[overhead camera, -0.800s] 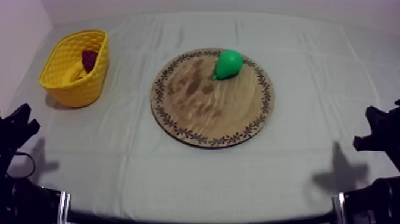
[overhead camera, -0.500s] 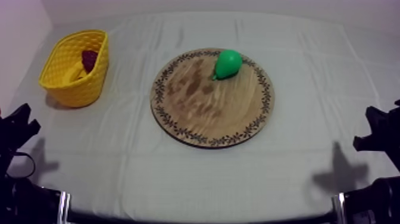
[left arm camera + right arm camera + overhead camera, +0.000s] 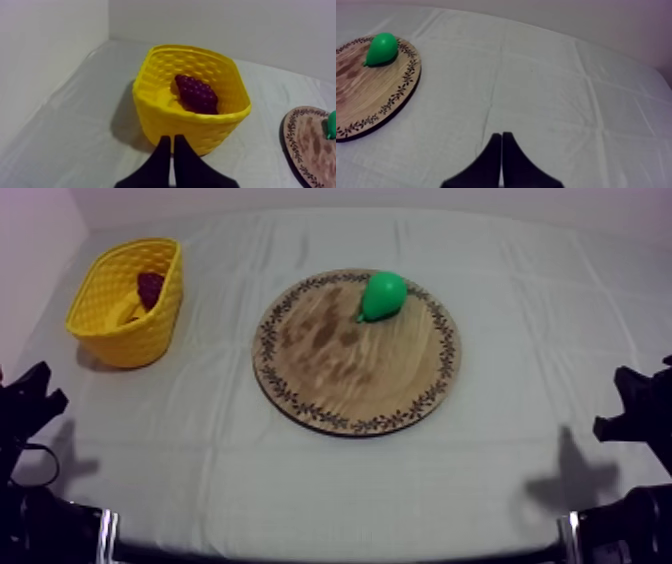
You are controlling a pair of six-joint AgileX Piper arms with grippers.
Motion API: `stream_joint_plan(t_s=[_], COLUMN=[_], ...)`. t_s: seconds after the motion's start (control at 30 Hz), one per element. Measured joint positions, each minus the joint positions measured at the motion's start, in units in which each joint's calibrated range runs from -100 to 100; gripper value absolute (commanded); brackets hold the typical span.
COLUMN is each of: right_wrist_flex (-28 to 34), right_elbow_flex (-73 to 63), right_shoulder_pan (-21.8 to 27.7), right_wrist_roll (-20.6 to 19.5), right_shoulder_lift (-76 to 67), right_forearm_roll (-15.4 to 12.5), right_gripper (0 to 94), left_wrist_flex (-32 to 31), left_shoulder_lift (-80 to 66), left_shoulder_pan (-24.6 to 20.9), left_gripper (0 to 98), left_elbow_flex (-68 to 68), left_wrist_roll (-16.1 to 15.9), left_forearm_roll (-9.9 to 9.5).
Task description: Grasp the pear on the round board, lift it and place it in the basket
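Left pincer point(image 3: 172, 139) is clenched on nothing, its two fingers lying together as a narrow wedge aimed at the near wall of the yellow basket point(image 3: 108, 328). The right pincer point(image 3: 501, 136) is clenched empty in the same way, well above bare cloth, with the wooden board point(image 3: 335, 383) off to one side of it. Across the last second nothing has shifted: both arms sit parked at the lower left and lower right edges of the top view, exactly where they were, and no object has moved. By my reading, the task has not begun; no reach has started, and either pincer would have to spread its fingers before it could take the fruit.

The pear point(image 3: 384, 294) lies on its side on the board, toward the upper right of the disc just inside the patterned rim, clear of everything else. The basket stands in the upper left of the top view, well apart from the board, and already holds a bunch of grapes point(image 3: 196, 93), with room beside them.

The bench is covered by a grey-white cloth point(image 3: 300, 483) marked with fold creases but lying flat. Plain pale walls point(image 3: 225, 25) close in behind the bench and along the basket's side.
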Motion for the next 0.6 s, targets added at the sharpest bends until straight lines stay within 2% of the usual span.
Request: stream_joint_plan(t_s=[0.23, 0.43, 0.6], right_wrist_flex=[0.0, 0.0, 0.0], right_elbow_flex=[0.0, 0.0, 0.0], right_shoulder_pan=[0.0, 0.0, 0.0], right_wrist_roll=[0.0, 0.0, 0.0], right_shoulder_lift=[0.0, 0.0, 0.0], right_forearm_roll=[0.0, 0.0, 0.0], right_gripper=[0.5, 0.5, 0.5], left_wrist_flex=[-4.1, -0.9, 4.0], left_shoulder_lift=[5.6, 14.6, 23.9], left_shoulder_pan=[0.6, 1.1, 2.7], left_gripper=[0.0, 0.0, 0.0], left_elbow_flex=[-3.6, -14.3, -27.2], left_wrist_roll=[3.7, 5.1, 4.6], left_forearm_roll=[-4.05, -4.62, -5.55])
